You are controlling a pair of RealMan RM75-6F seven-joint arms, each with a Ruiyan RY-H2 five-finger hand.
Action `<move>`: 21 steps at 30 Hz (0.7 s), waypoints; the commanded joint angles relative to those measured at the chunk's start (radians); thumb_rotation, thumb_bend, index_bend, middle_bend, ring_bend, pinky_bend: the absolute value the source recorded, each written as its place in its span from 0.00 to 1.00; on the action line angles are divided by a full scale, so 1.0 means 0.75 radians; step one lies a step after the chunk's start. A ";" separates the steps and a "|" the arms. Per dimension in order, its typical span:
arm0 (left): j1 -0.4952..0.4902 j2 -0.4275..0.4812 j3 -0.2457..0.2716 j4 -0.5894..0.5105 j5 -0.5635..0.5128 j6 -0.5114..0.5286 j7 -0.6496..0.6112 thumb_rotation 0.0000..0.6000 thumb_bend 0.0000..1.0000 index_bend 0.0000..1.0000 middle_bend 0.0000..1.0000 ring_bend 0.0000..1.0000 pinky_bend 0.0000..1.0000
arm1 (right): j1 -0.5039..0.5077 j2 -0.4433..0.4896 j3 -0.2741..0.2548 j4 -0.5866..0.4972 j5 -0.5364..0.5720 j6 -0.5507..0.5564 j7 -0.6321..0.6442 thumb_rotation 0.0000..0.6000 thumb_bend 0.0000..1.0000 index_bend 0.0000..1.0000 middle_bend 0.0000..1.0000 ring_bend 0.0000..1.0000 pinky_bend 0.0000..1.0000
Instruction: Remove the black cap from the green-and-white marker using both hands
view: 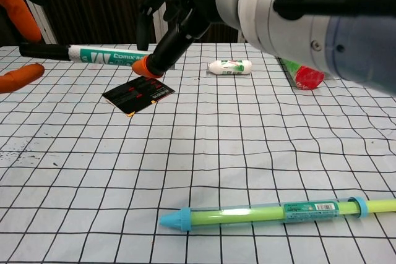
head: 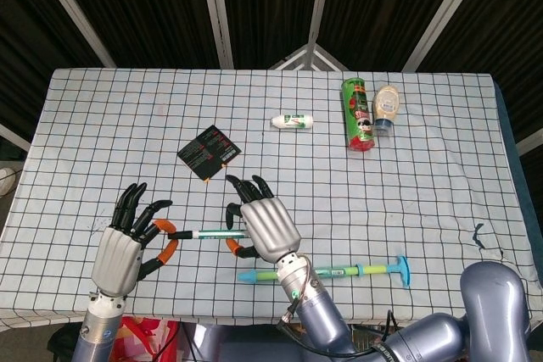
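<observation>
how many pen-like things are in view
2. The green-and-white marker is held off the table by the right hand, black cap pointing toward the left hand. The long green pen with blue ends lies on the table near the front edge. None looks hidden.

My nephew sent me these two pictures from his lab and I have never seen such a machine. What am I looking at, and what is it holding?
It is a two-armed robot with humanlike hands at a checked table. One picture looks down from its head, the other forward from its chest. The right hand holds a green-and-white marker above the cloth. The left hand has its orange fingertips around the marker's black cap, which is still on. On the table lie a long green-and-blue tube, a black card, a small white bottle, a green can and a jar.
</observation>
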 commanded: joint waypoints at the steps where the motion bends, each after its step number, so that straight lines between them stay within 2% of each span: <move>1: -0.003 -0.002 -0.001 -0.001 -0.004 -0.005 0.003 1.00 0.38 0.55 0.28 0.00 0.00 | 0.002 0.002 -0.003 -0.001 -0.001 -0.003 0.005 1.00 0.38 0.74 0.09 0.13 0.01; 5: -0.010 -0.006 -0.003 0.001 -0.006 -0.009 0.006 1.00 0.39 0.55 0.29 0.00 0.00 | 0.005 0.007 -0.006 -0.005 -0.002 -0.003 0.006 1.00 0.38 0.74 0.09 0.13 0.01; 14: -0.018 -0.013 -0.001 0.008 -0.011 -0.014 0.011 1.00 0.48 0.58 0.30 0.00 0.01 | 0.004 0.010 -0.017 -0.001 -0.003 -0.003 0.024 1.00 0.38 0.74 0.09 0.13 0.01; 21: -0.022 -0.016 0.002 0.010 0.001 -0.002 0.005 1.00 0.48 0.58 0.29 0.00 0.00 | 0.006 0.014 -0.019 -0.001 -0.004 -0.003 0.030 1.00 0.38 0.75 0.09 0.13 0.01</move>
